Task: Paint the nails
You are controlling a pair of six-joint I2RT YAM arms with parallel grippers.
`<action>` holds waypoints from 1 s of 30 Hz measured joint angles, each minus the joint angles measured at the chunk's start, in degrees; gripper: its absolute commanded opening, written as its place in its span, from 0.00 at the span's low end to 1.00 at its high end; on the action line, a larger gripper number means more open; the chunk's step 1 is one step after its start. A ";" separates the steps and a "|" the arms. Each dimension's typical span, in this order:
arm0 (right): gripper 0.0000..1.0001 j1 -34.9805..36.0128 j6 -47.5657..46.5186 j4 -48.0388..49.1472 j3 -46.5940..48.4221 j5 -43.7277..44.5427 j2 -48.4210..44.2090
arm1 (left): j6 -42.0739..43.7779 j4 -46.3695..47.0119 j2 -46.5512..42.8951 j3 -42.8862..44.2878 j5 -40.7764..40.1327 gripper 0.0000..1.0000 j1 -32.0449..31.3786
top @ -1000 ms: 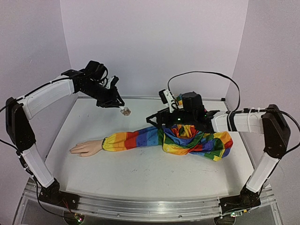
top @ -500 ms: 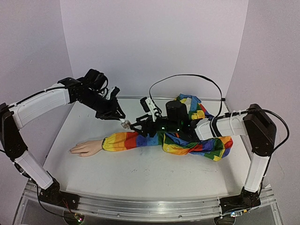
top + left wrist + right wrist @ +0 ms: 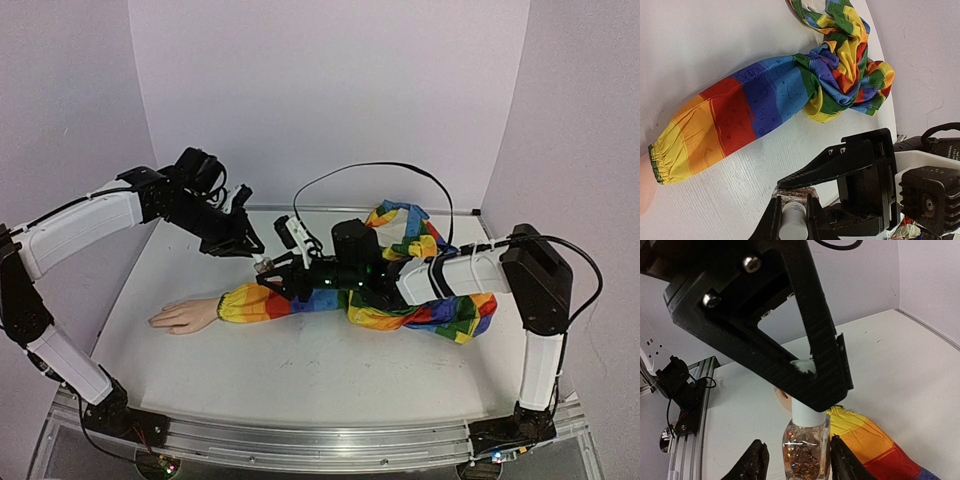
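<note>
The pale mannequin hand (image 3: 184,316) lies on the table at the end of the rainbow-striped sleeve (image 3: 300,297); its nails are too small to make out. My left gripper (image 3: 257,257) is shut on the white cap (image 3: 807,412) of a small clear glass bottle (image 3: 806,452) and holds it just above the sleeve's cuff. My right gripper (image 3: 799,462) straddles the glass body from the other side. Its jaws are narrowed, one finger against the glass and a gap still showing at the other. In the left wrist view the cap (image 3: 792,220) sits between my fingers.
The sleeve's bunched rainbow cloth (image 3: 430,300) lies under my right arm at centre right. A black cable (image 3: 370,175) loops above the right wrist. White walls close in the table (image 3: 300,370) at the back and sides.
My right arm has reached left over the sleeve to the bottle and its jaws have narrowed around the glass. The left gripper has dipped slightly with the bottle.
</note>
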 measured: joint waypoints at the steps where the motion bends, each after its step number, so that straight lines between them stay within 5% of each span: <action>1: 0.39 0.00 -0.07 0.04 0.28 0.07 0.28 | 0.02 -0.11 -0.11 -0.02 -0.04 0.00 0.02; 10: 0.34 0.28 0.04 0.07 2.29 0.87 1.42 | 0.07 0.35 -1.03 -0.85 0.44 0.00 0.00; 12: 0.26 0.55 0.17 0.00 3.19 1.14 2.10 | 0.13 0.35 -1.18 -1.22 0.48 0.00 0.00; 14: 0.02 0.59 0.09 -0.07 3.82 1.29 2.71 | 0.15 0.33 -1.18 -1.49 0.44 0.00 0.00; 15: 0.00 0.57 -0.02 -0.04 4.04 1.20 2.97 | 0.07 0.42 -1.18 -1.53 0.28 0.00 0.02; 24: 0.00 0.72 2.43 1.44 2.40 1.64 2.62 | 2.47 1.22 -4.96 -2.64 -0.13 0.81 0.11; 30: 0.00 0.70 6.75 2.10 -2.21 0.57 -0.20 | 4.79 11.30 -17.66 -11.19 1.90 0.97 0.13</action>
